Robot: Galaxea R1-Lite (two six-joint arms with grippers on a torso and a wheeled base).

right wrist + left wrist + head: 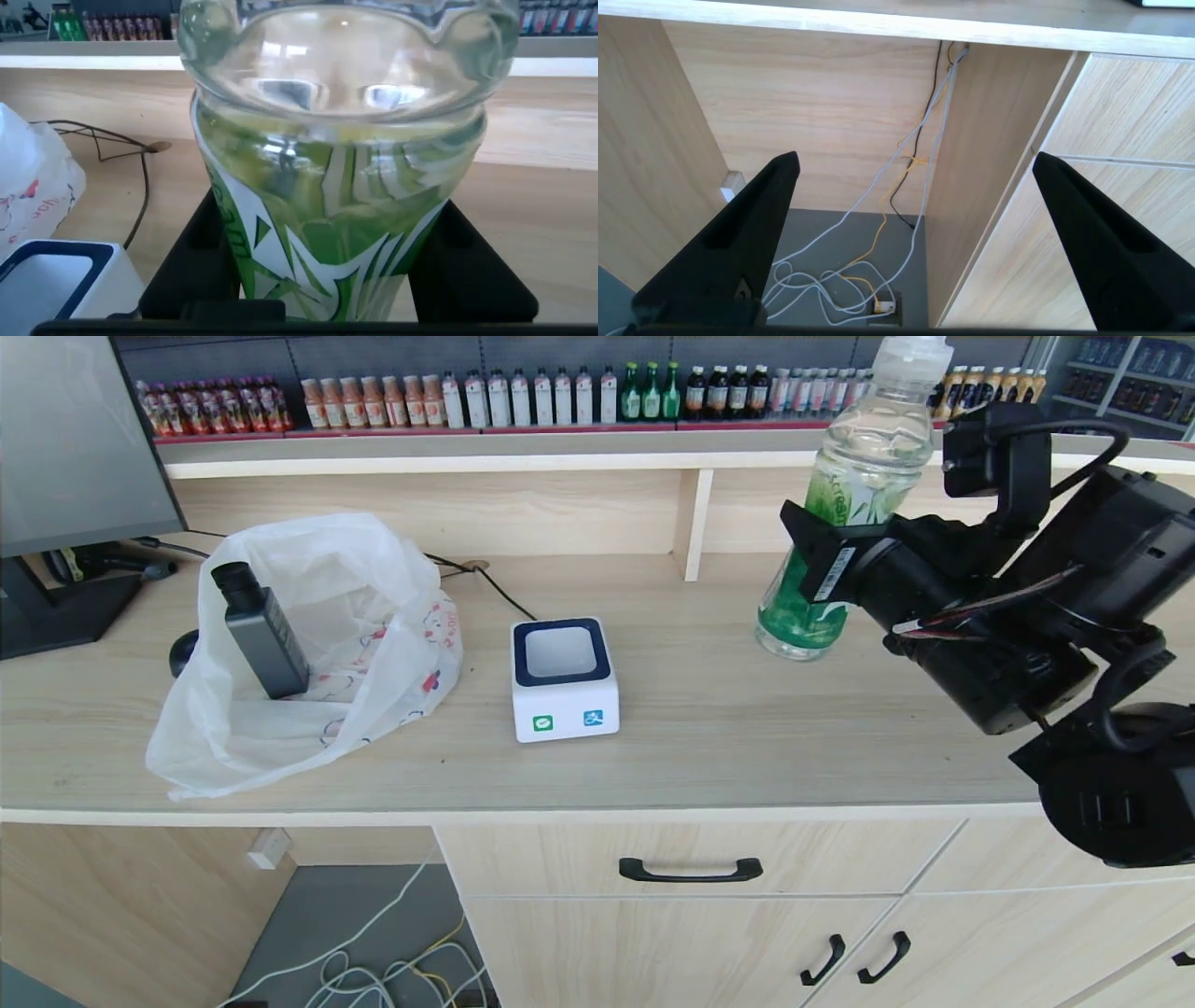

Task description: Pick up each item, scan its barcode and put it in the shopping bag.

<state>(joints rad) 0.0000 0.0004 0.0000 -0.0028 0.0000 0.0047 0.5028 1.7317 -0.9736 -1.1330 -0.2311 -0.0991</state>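
One bottle [854, 495], one bag [373, 616], one scanner [564, 679], one canister [261, 630].

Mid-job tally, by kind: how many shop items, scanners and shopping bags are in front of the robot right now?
Shop items: 2 (green-labelled water bottle; grey container in the bag)
Scanners: 1 (white scanner)
Shopping bags: 1 (white plastic bag)
Total: 4

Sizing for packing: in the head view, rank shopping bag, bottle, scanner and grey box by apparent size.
1. shopping bag
2. bottle, though it may sit nearer the camera
3. scanner and grey box look about alike; not ranked
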